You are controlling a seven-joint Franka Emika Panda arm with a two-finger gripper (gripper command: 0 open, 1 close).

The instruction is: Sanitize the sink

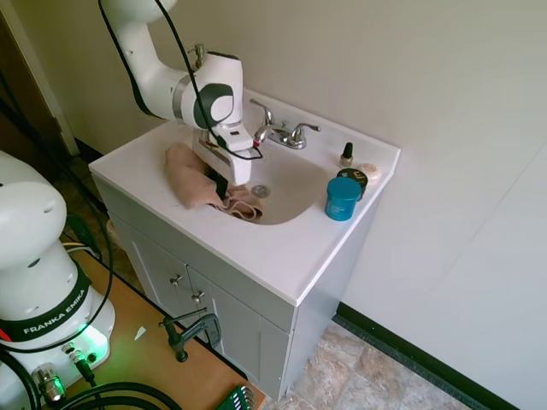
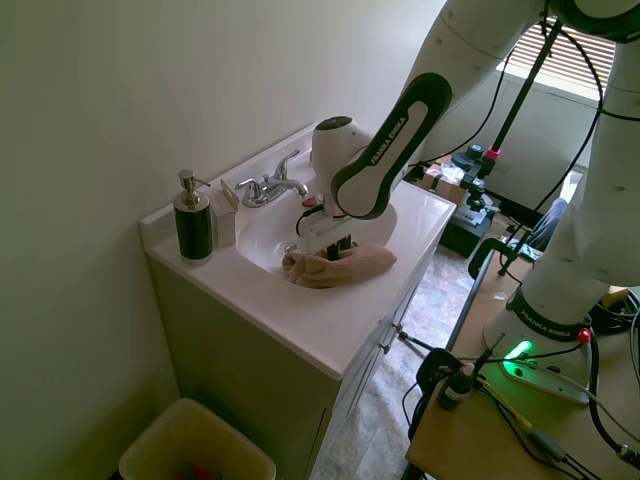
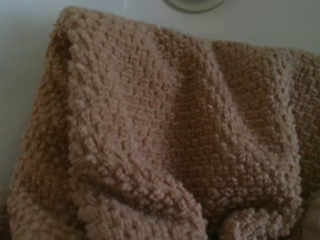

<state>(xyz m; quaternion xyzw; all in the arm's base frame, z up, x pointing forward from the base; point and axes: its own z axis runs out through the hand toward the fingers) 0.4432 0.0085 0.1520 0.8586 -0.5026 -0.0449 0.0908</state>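
While the gripper [image 1: 224, 184] is clamped on the beige towel [image 1: 198, 181] inside the sink [image 1: 295, 184] basin, approx 9 o'clock of the drain [image 1: 261, 191], the towel's bunched; it could snag the faucet [image 1: 282, 132] at 12 o'clock or slip out.

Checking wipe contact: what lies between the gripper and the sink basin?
A tan towel lies between the gripper and the sink, draped over the basin's rim; the first exterior view shows it.

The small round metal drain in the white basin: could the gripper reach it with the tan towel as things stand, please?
Probably yes. The gripper hangs over the glossy white oval basin with the tan terry towel beneath it, and the small round metal drain lies uncovered beside it.
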